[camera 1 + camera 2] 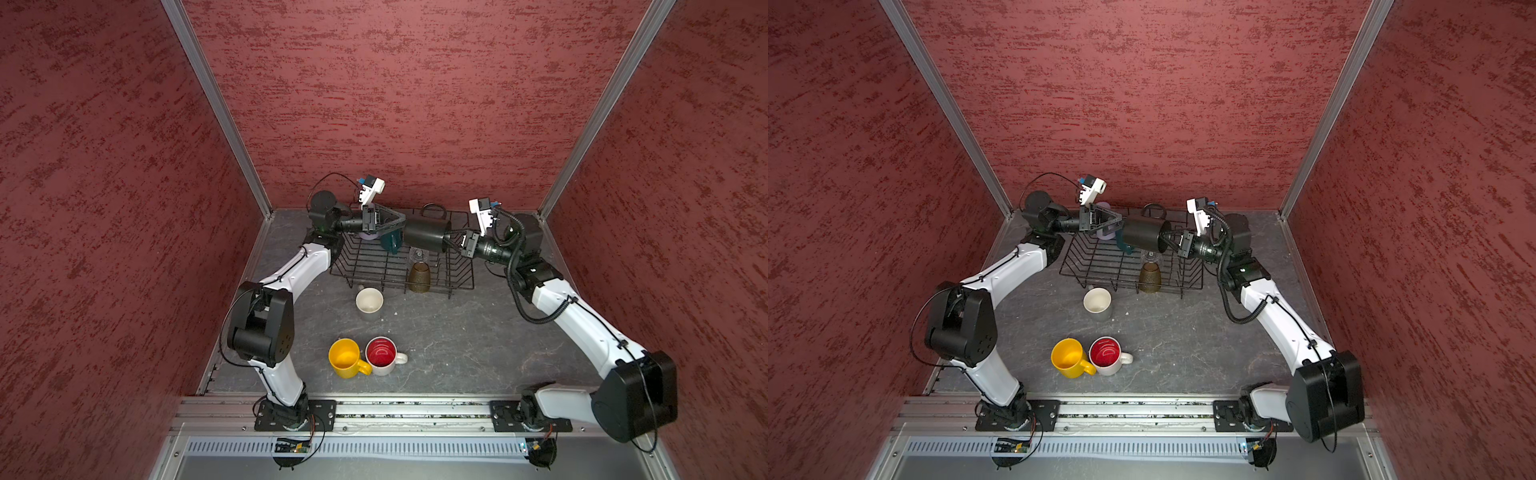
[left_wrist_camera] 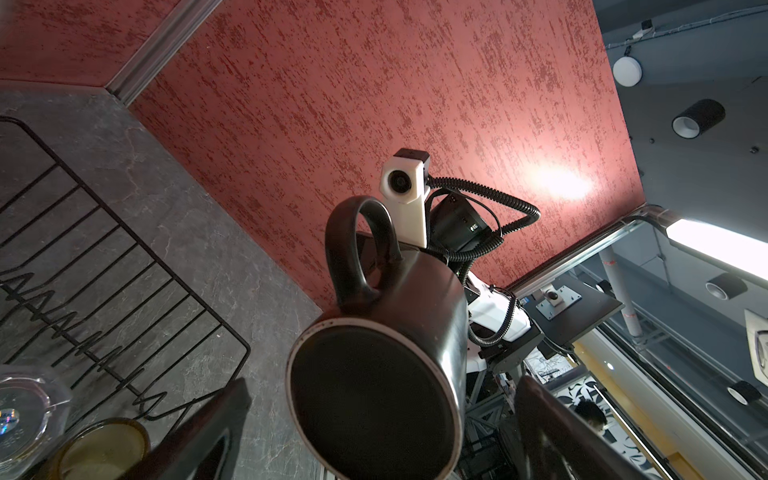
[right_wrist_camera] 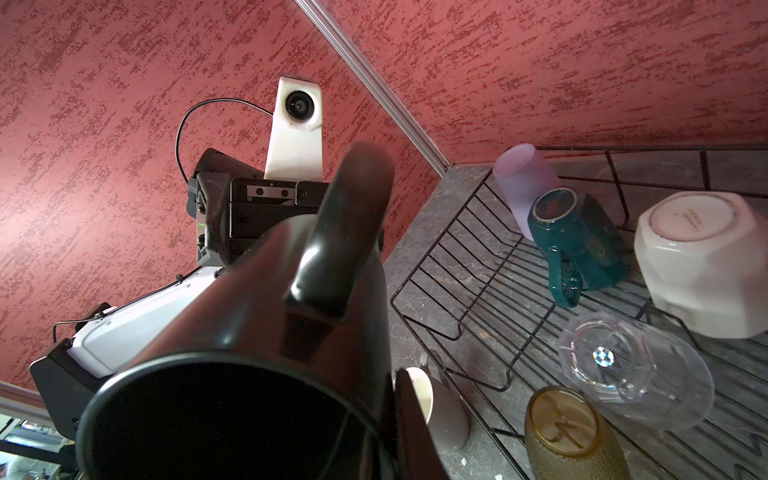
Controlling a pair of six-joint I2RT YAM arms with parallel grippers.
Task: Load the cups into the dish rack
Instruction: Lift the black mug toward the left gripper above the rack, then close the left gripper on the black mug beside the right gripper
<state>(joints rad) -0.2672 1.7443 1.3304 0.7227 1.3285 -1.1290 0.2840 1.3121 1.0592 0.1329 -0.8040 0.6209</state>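
Prob. rack 5 cups, table 3, tight R gripper 1, L gripper agape

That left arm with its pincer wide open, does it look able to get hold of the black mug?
Probably yes. The left pincer stands open right at the base of the black mug, with nothing between them; the right pincer holds only its rim end.

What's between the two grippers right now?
The black mug, lying sideways above the rack, as both top views show. The right gripper is shut on its rim, and its base faces the open left gripper.
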